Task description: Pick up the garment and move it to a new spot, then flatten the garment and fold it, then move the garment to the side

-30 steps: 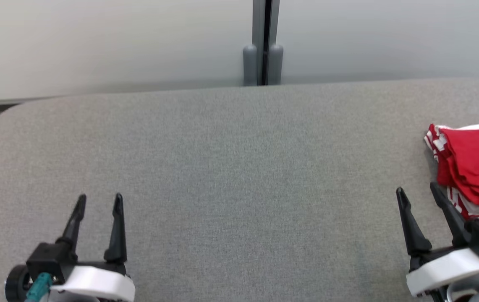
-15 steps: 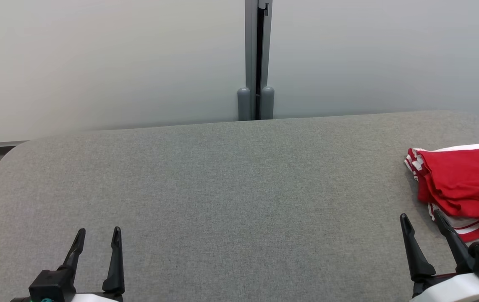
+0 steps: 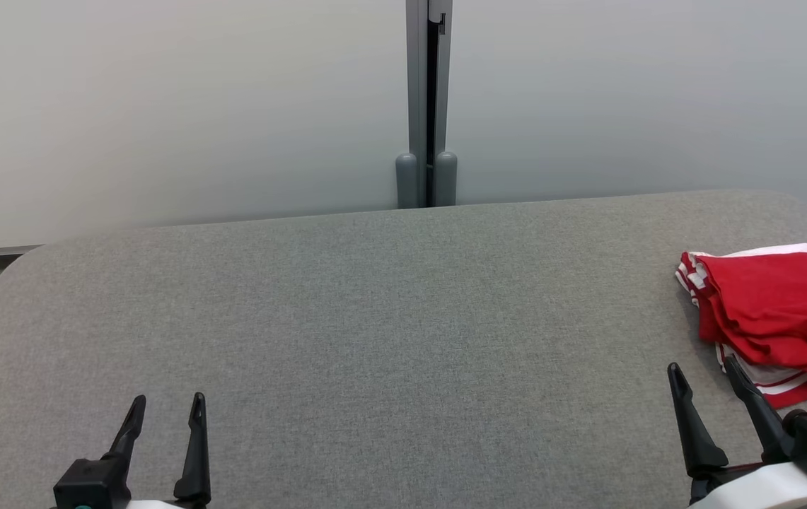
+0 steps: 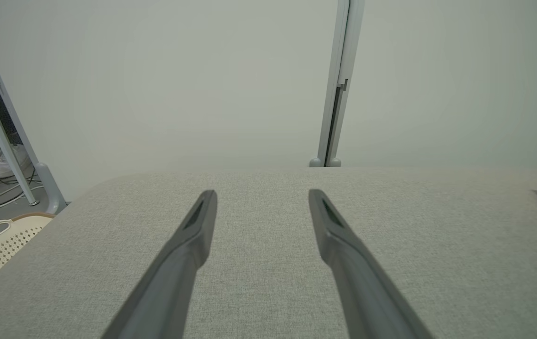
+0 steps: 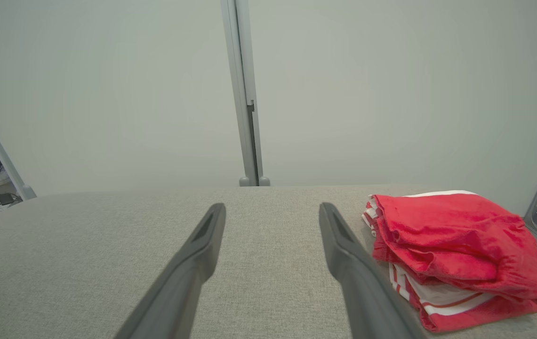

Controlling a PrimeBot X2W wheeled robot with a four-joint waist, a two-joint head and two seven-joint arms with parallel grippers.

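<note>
At the frame's lower left, the left pincer [image 3: 168,399] hangs with fingers apart, holding nothing. At the lower right, the right pincer [image 3: 701,365] is also spread and empty, its tips just beside the garment [image 3: 778,311]. This folded red-and-white bundle lies at the right edge on the grey desk [image 3: 403,318]. Beyond is a pale wall with a grey post [image 3: 426,106] at top centre.

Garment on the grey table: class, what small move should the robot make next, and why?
Probably close both empty grippers where they are. It looks folded in layers at the right end of the table. The left gripper and the right both stand open and empty, and one right fingertip sits close beside the garment's near edge.
</note>
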